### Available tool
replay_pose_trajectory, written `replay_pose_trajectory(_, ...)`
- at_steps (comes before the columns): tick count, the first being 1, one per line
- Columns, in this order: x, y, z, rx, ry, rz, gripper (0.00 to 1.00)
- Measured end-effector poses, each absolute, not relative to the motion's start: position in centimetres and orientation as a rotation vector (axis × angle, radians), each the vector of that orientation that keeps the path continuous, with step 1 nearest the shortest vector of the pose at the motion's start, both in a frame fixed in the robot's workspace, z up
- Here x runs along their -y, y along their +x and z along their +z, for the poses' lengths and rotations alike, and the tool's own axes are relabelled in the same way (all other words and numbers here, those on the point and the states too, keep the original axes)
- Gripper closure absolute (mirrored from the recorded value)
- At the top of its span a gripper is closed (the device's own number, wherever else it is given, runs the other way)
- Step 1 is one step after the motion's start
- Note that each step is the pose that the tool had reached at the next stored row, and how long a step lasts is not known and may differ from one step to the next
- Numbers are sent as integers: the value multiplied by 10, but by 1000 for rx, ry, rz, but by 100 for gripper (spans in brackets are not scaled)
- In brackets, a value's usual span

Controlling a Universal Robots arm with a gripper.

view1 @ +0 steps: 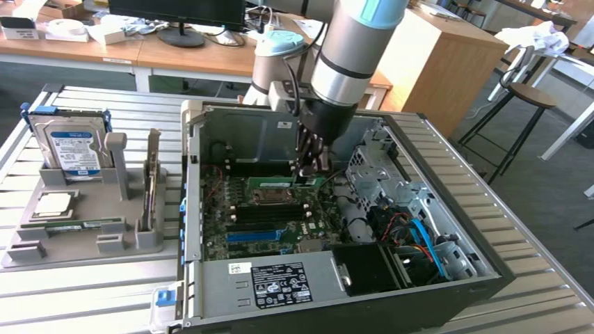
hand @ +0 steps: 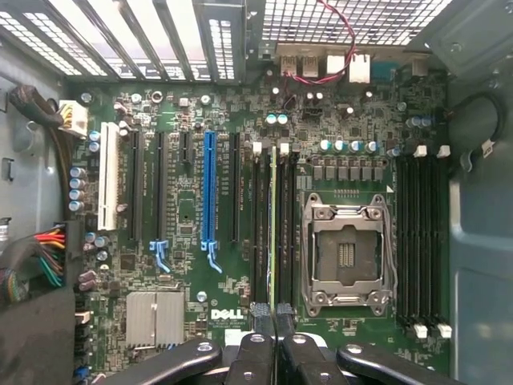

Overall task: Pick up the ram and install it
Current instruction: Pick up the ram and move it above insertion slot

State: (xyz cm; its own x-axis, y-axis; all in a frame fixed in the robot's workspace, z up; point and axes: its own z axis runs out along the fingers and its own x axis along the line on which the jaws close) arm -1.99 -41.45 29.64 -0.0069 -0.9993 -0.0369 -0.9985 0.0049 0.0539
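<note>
Jaws: closed on ram (hand: 273, 216) | ram edge-on over memory slots (hand: 288, 233) | CPU socket (hand: 346, 255) just beside

Silver arm (view1: 348, 59), pale-blue caps (view1: 280, 38), black jaws.

Inside computer case (view1: 241, 136): ram (hand: 273, 224) over memory slots (hand: 287, 233), beside processor socket (hand: 346, 255).

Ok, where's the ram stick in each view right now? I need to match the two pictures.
Exterior view: the ram stick is a green strip at the tips of the gripper, just above the processor socket in the picture.
Wrist view: the ram stick is a thin green edge among the black slots, running out from the gripper.
Shared landmark: the empty processor socket, right beside the stick in both.
</note>
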Motion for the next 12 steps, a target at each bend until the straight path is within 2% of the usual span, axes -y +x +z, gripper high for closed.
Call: replay_pose_trajectory(12,415,-20,287,2218,2205,-101,89)
